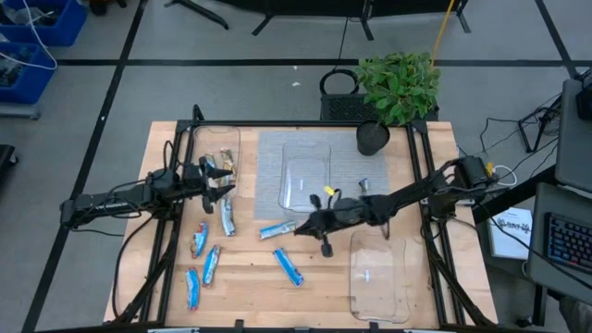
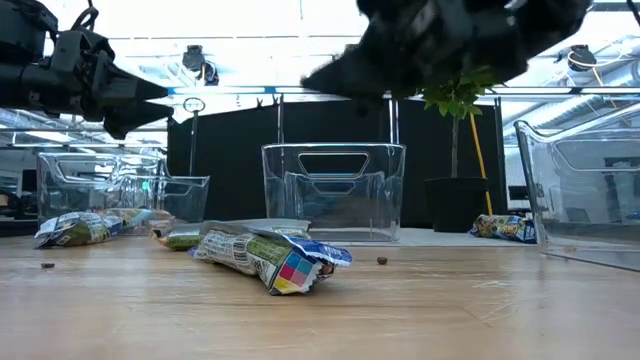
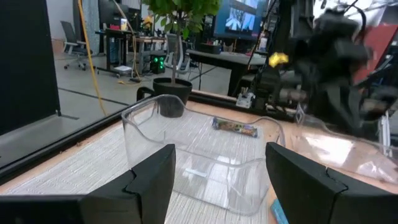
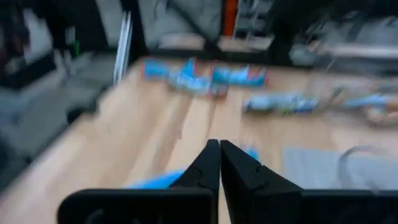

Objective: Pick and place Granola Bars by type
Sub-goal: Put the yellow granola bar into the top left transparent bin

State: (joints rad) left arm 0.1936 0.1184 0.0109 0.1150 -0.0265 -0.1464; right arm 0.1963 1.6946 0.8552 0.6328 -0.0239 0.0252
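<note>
The Granola Bars (image 1: 205, 264) are small foil-wrapped sticks, so I judge them light, slightly crushable, and slick on the wrapper; the safest hold looks to be across the narrow middle, pinching the short width rather than the crimped ends, which would fold or slip. In the high view, 4 blue ones sit at the lower left of the frame, 1 blue bar (image 1: 288, 266) lies lower centre, another bar (image 1: 277, 229) sits just left of the right gripper (image 1: 301, 228), and a few tan ones rest in the left tray (image 1: 196, 139) at upper left. The right gripper has its fingers pressed together with nothing between them, hanging over the middle of the table. The left gripper (image 1: 226, 185) stands wide apart, holding nothing, near the left tray. The low view shows a crumpled wrapper end on the nearest bar (image 2: 265, 255), which the high view cannot. The left wrist view reveals a lone bar (image 3: 235, 127) beyond the centre tray (image 3: 149, 124).
</note>
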